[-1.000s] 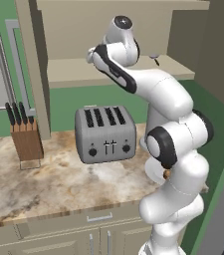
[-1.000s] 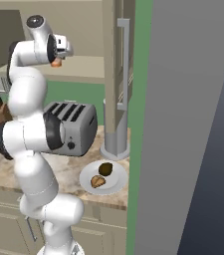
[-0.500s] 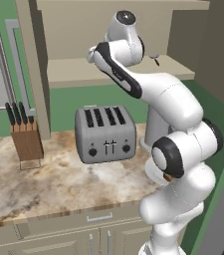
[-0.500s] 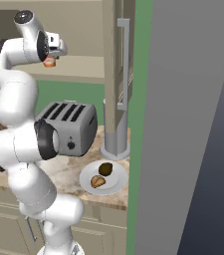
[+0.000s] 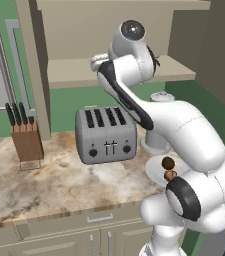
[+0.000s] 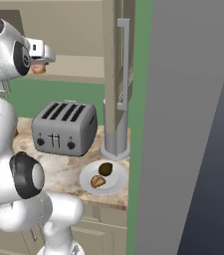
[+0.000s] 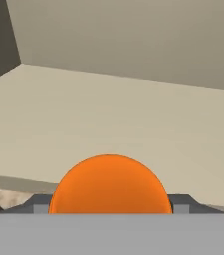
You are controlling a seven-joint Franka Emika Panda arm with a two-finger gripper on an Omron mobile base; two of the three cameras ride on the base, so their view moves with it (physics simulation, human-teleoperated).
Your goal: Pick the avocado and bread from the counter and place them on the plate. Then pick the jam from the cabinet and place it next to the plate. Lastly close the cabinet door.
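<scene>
The cabinet [image 5: 134, 45] is open up top, its beige shelf [image 7: 133, 114] bare where the hand view looks across it. Down on the counter [image 5: 49, 185], the plate [image 6: 114, 185] sits by the grey post, and there they are on it: avocado [image 6: 105, 169] at the back, bread [image 6: 98, 182] just in front, the two almost touching. The toaster [image 5: 105, 135] stands left of the plate, the knife block [image 5: 25, 140] well off to its left.

Now the jam [image 7: 110, 185]: round orange face bulging at the bottom of the hand view, squarely between the finger tips, so its short axis runs along the hand. In the right base view it hangs under the gripper [image 6: 39, 65], up at shelf height in front of the cabinet. The jaws are part-way apart and pinching that jar.
</scene>
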